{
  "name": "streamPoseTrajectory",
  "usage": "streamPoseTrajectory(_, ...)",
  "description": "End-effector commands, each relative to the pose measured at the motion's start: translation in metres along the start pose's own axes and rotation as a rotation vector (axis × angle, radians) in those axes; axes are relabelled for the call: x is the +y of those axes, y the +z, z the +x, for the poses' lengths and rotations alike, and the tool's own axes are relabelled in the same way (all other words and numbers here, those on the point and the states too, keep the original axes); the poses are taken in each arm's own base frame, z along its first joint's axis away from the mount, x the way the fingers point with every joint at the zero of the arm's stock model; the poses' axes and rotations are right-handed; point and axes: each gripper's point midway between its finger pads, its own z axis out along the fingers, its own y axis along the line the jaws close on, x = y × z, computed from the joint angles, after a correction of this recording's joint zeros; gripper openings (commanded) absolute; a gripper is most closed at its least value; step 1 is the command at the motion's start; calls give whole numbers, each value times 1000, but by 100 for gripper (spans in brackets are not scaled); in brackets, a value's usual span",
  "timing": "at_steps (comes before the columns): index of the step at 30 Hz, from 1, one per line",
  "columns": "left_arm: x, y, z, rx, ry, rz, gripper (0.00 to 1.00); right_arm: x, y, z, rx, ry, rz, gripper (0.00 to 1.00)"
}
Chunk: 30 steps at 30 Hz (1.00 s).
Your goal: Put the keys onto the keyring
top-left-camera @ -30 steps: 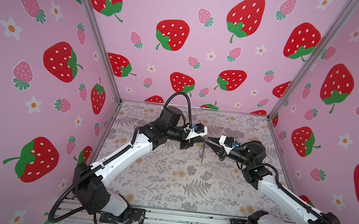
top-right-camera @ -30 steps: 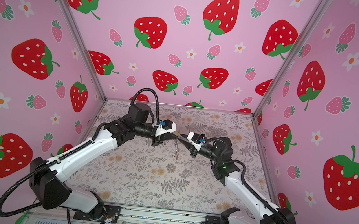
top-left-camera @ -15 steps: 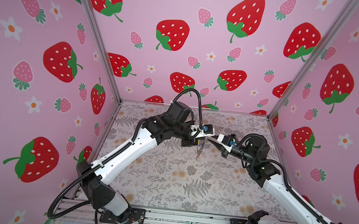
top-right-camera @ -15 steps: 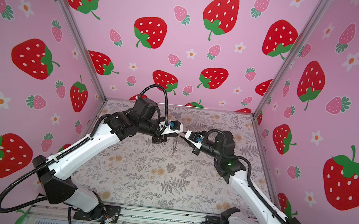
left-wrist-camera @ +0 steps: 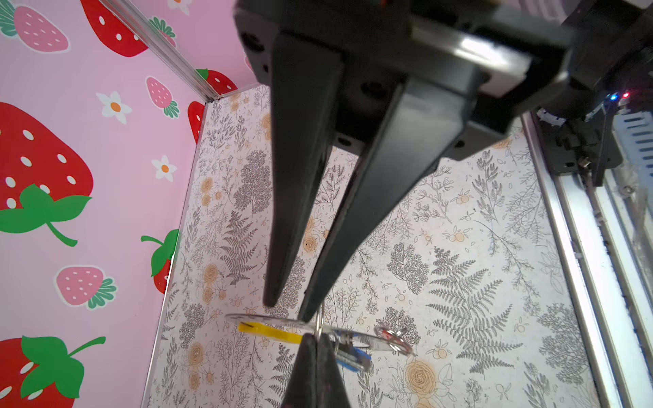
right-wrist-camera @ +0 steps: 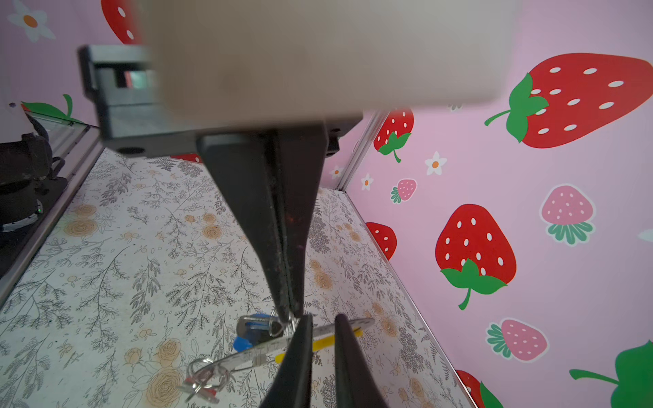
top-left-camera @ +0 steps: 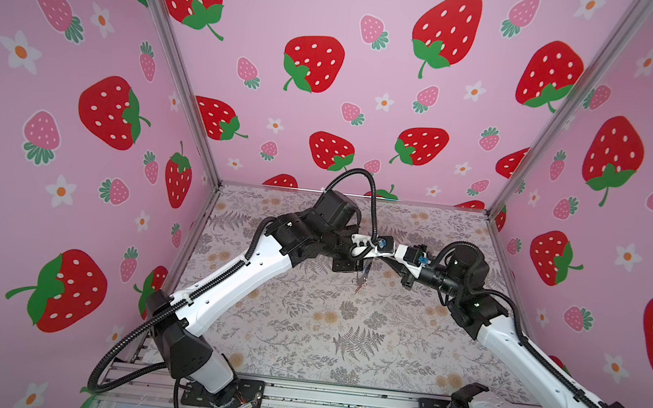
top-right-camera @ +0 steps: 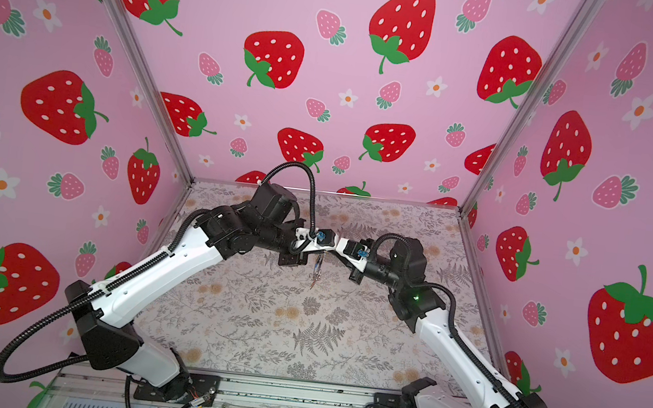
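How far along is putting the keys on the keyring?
Done, apparently: the red-tagged metal key hangs on the large thin grey hoop. In hand: left hand grips the hoop; right hand is still part open beside the blue-tagged metal key. Left: threading it on.

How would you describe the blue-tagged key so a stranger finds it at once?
Over the floral table, the left claw and right claw meet at a thin grey keyring. The key at the right claw's tips has a blue tag; the other key's is red.
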Motion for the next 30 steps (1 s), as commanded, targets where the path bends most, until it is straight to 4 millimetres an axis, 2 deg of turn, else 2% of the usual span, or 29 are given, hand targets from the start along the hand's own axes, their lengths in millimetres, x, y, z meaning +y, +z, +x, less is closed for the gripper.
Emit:
streamPoseTrajectory(1, 7, -10, -16, -36, 33, -25, 0, 3, 0, -6, -34, 10, -29, 17)
streamPoseTrajectory(11, 11, -7, -10, -6, 27, -44, 0, -1, -5, -11, -45, 8, 7, 20)
streamPoseTrajectory(15, 12, -7, -9, 0, 24, -57, 0, 4, -7, -14, -60, -4, -7, 20)
streamPoseTrajectory(21, 16, -7, -13, -16, 25, -67, 0, 13, -3, -9, -60, 41, -70, 21)
streamPoseTrajectory(30, 12, -8, -17, -47, 21, -53, 0, 8, 3, -2, -48, 56, -59, 16)
